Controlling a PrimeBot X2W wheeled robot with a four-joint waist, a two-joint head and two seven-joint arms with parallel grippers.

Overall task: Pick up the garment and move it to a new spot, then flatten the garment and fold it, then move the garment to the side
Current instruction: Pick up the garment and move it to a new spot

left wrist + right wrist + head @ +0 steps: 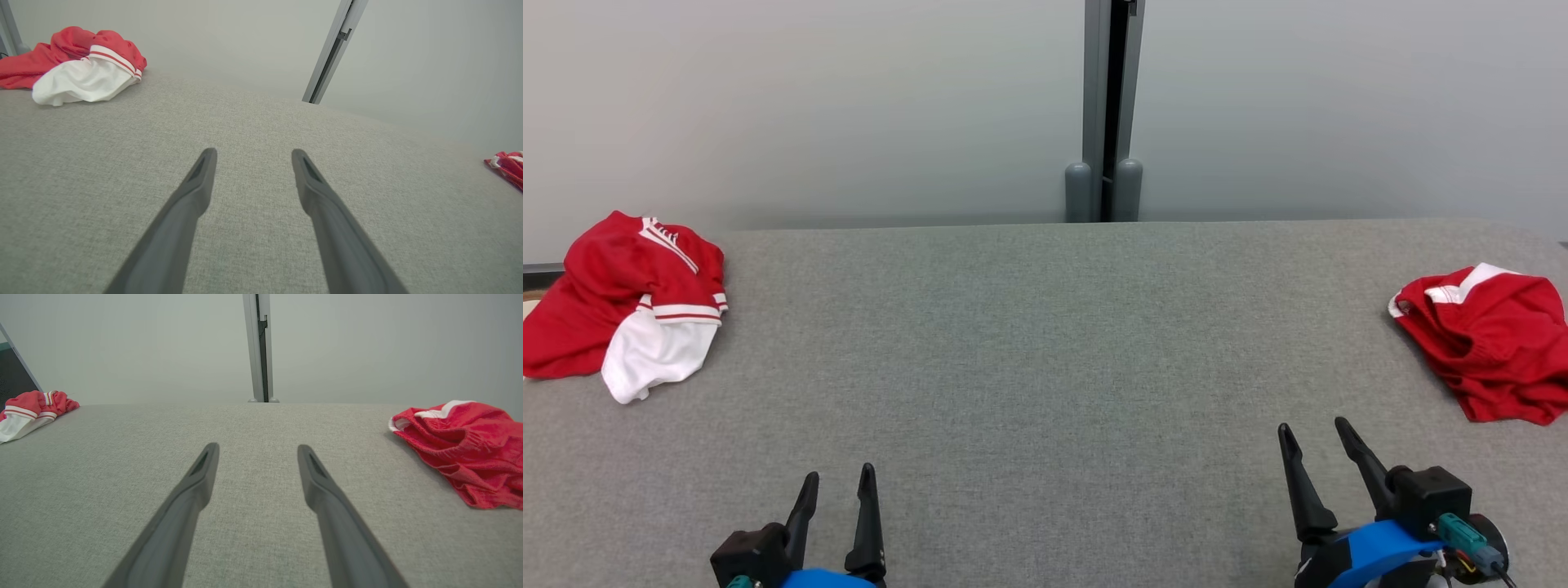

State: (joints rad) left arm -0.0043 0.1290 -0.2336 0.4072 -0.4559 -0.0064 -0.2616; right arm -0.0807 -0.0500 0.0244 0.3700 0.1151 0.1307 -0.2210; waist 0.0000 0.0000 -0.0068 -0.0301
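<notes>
The grey fabric-covered tabletop [1045, 343] carried two crumpled garments, one at each side edge and well apart from each other. A red-and-white top [613, 302] lay bunched against the left edge towards the far corner, with a white sleeve with a red-striped cuff spilling out on its near side. A pair of red shorts [1490, 343] with white trim lay heaped at the right edge, its gathered waistband turned towards the middle of the tabletop. Nothing in the views told which of the two the task meant. The left gripper [839, 472] hovered over the near edge on the left side, its two dark fingers [869, 514] spread apart and grasping nothing, with bare grey cloth between them. The right gripper [1312, 424] hovered over the near edge on the right side, its fingers [1298, 482] likewise released and empty, just short of the shorts and not touching them. In the left wrist view the left gripper [253, 151] pointed across the bare middle of the tabletop, the top [81, 61] off to its far left. In the right wrist view the right gripper [258, 446] pointed at the far edge, with the shorts [461, 445] off to its right. Behind the far edge stood a pale wall with a grey upright post [1104, 106] near its middle.
</notes>
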